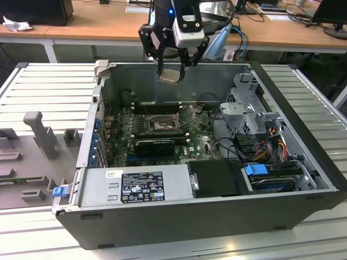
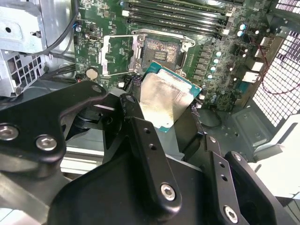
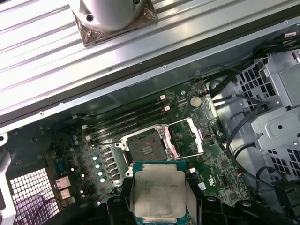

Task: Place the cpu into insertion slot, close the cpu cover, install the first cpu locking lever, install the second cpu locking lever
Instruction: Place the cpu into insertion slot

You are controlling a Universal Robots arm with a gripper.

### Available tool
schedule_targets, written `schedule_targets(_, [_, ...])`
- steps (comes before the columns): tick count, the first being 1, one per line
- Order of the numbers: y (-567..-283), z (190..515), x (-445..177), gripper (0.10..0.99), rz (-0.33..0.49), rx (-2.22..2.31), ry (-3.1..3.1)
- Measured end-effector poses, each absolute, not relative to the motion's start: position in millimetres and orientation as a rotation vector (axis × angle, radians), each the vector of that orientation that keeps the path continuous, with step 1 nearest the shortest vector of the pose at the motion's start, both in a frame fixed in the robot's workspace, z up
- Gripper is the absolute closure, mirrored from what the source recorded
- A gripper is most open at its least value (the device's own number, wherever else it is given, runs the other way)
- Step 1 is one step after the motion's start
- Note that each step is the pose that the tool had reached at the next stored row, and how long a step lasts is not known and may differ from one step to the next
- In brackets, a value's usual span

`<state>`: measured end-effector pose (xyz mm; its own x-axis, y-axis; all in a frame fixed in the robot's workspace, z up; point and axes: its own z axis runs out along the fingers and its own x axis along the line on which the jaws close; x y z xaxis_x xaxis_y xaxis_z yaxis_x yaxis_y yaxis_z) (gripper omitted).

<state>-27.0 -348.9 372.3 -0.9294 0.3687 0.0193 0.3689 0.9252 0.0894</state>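
We see the gripper (image 1: 171, 72) hanging above the far wall of the open computer case (image 1: 303, 162), well above the motherboard (image 1: 203, 142). Its jaws are drawn in only as far as the chip allows and pinch the cpu (image 1: 169, 76) by two opposite edges. In both wrist views the cpu (image 2: 166, 98) (image 3: 159, 190) sits between the black fingers (image 2: 140, 136) (image 3: 117, 206) with its pale metal face showing and a green border around it. It is slightly tilted in the exterior view.

The insertion slot (image 1: 161, 124) lies on the board below and nearer than the gripper, and the chip is well apart from it. In the first wrist view the slot (image 3: 145, 149) is bare and dark inside its metal rim. The cpu cover (image 3: 186, 136) is swung open beside it, on the side toward the drive cage (image 1: 250, 111) at the exterior view's right. In the second wrist view the cover (image 2: 119, 55) again stands just beside the slot (image 2: 161, 49). How steeply it is raised we cannot tell.

The memory slots (image 1: 154, 107) run along the far side of the socket. A silver power supply (image 1: 135, 187) fills the near left corner of the case. Grey fixtures (image 1: 40, 132) stand on the slatted table (image 1: 49, 81) to the exterior view's left.
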Motion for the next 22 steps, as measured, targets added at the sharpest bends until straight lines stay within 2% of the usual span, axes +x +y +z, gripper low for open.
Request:
schedule_targets(12, [-348.9,371.1,-27.0,0.557,-0.144,-0.890,-3.017])
schedule_targets(22, [-349.4,367.3,-27.0,0.557,-0.142,-0.914,-3.007])
